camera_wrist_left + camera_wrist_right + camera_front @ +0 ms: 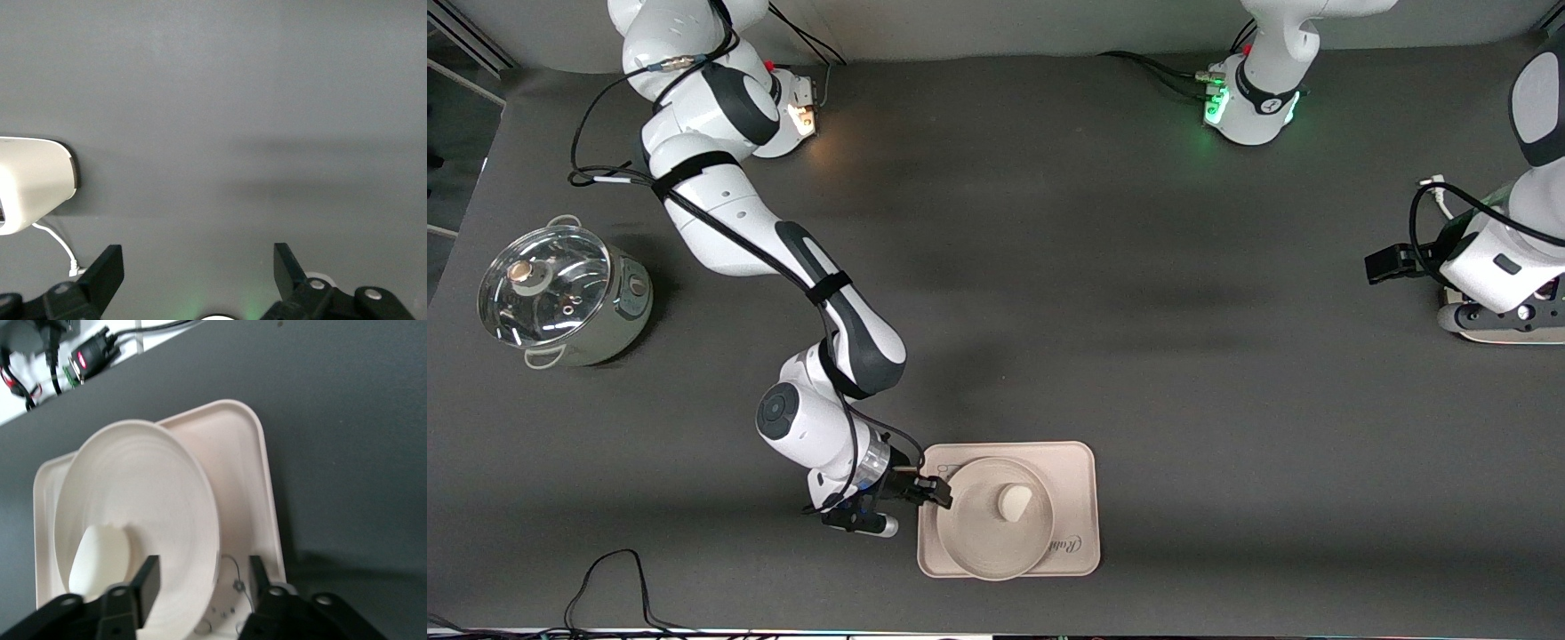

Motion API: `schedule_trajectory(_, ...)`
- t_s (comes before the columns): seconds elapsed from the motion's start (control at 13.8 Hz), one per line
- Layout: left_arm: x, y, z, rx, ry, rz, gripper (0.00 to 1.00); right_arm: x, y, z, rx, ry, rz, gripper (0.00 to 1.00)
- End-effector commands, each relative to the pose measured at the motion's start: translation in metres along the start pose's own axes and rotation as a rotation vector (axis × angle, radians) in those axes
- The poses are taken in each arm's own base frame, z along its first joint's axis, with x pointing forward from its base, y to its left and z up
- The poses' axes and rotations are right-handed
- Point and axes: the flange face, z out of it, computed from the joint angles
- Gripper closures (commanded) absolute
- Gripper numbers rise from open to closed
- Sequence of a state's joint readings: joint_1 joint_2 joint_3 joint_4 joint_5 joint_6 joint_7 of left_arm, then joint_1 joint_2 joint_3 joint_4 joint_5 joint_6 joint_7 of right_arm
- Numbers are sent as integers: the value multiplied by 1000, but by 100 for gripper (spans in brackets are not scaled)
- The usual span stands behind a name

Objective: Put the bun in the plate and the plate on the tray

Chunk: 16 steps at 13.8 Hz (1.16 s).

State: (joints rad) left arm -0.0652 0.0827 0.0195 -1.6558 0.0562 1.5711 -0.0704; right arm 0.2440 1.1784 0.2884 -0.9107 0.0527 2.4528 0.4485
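The tray (1071,462) lies on the dark table (1138,311), at the edge nearest the front camera. The plate (974,533) rests on the tray, covering most of it, and its rim overhangs the tray's near edge slightly. The bun (1013,502) sits in the plate, close to the plate's centre.

The right gripper (940,494) is low at the plate's rim, on the side toward the right arm's end of the table. In the right wrist view its fingers (148,581) stand parted, one on each side of the rim with a gap showing, so the plate is not clamped.

The left gripper (199,267) waits above bare table toward the left arm's end, well apart from the tray. Its fingers (107,270) are spread wide and hold nothing.

A lidded steel pot (560,295) stands near the right arm's end of the table, farther from the front camera than the tray.
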Motion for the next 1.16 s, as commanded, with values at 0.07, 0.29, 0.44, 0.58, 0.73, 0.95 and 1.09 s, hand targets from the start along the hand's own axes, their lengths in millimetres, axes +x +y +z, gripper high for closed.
schedule_trajectory(0.07,2,4,-2,-5,8,-3,0,24,-17,-88,-103,-42,-65,0)
schedule_trajectory(0.29,2,3,-2,-3,6,-3,0,29,-15,-156,-190,-107,-149,0)
schedule_trajectory(0.44,2,3,-2,-5,5,-5,0,20,1,-205,-241,-168,-187,0)
schedule_trajectory(0.58,-1,-2,-7,-7,13,-5,0,2,15,-251,-270,-187,-220,0)
schedule_trajectory(0.73,-12,-8,-22,-11,32,-14,0,-19,30,-304,-311,-186,-206,0)
schedule_trajectory(0.95,-26,-16,-37,-18,51,-16,0,-45,40,-389,-371,-193,-171,0)
schedule_trajectory(1.09,-38,-19,-51,-19,45,-20,0,-55,56,-441,-399,-231,-148,0)
